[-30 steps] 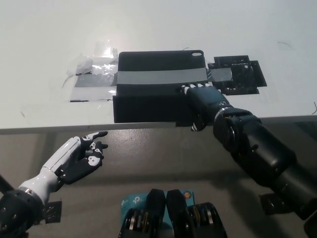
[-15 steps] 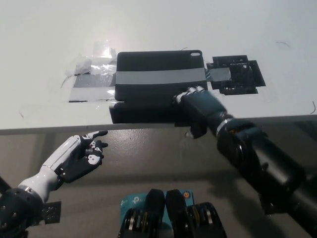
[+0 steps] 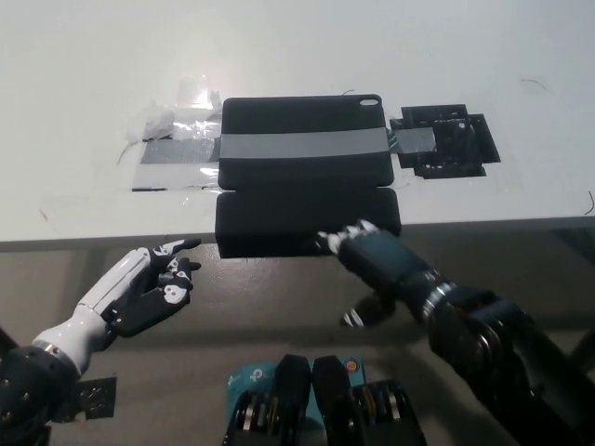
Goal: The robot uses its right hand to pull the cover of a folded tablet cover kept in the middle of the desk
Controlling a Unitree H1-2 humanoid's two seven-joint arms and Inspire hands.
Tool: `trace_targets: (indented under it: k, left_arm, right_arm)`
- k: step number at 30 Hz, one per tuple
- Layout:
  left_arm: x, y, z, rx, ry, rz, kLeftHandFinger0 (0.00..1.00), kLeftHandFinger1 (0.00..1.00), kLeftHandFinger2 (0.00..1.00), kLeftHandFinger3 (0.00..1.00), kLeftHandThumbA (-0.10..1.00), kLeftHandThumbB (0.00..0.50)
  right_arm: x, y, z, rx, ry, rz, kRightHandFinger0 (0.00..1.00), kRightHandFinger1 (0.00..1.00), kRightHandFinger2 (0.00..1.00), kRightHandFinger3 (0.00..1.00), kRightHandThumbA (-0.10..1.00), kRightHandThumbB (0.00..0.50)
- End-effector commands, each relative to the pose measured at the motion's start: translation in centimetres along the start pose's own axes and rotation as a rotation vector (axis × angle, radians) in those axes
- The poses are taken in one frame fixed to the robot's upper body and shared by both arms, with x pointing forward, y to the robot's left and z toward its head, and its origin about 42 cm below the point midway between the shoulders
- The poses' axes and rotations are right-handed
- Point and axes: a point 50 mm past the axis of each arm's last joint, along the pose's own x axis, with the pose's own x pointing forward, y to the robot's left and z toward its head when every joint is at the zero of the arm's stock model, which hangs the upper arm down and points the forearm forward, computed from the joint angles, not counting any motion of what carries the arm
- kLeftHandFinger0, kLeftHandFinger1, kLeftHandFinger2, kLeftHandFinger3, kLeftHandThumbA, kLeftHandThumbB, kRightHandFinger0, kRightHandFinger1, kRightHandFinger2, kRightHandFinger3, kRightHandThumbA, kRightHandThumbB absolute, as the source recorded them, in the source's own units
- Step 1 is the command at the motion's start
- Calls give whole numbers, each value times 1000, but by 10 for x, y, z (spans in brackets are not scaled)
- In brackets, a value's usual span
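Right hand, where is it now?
Head view, lower right of centre: the right hand sits at the desk's front edge, fingertips at the near edge of the cover.

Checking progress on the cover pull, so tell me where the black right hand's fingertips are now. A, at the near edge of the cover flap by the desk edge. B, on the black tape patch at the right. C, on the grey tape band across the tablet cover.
A: the right hand has its fingertips at the near edge of the tablet cover flap, at the desk edge.
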Motion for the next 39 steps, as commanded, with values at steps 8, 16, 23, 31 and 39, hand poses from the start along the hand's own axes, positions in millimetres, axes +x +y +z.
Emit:
trace_targets:
  k: [8,16,23,31,39]
  left_arm:
    - [3,15,7,45,5,7,762,837,958,1000,1000,106]
    - [0,11,0,35,22,4,738,819,943,1000,1000,107]
    - [-3,7,-6,28,37,-5,756,833,962,1000,1000,114]
    - [-5,5,-8,18,39,1,739,822,942,1000,1000,119]
    - [-8,6,-4,10,24,8,741,821,939,1000,1000,142]
  right_arm:
    - [-39,-11,-23,151,29,-6,1000,947,867,997,1000,349]
    - [-79,-72,-28,365,-37,-193,1000,1000,1000,1000,1000,242]
    - [-114,-101,-46,672,-79,-388,1000,983,1000,1000,1000,163]
    - [-128,-78,-79,862,4,-544,1000,912,925,1000,1000,131]
    - [-112,-52,-100,946,90,-549,921,836,851,1000,1000,111]
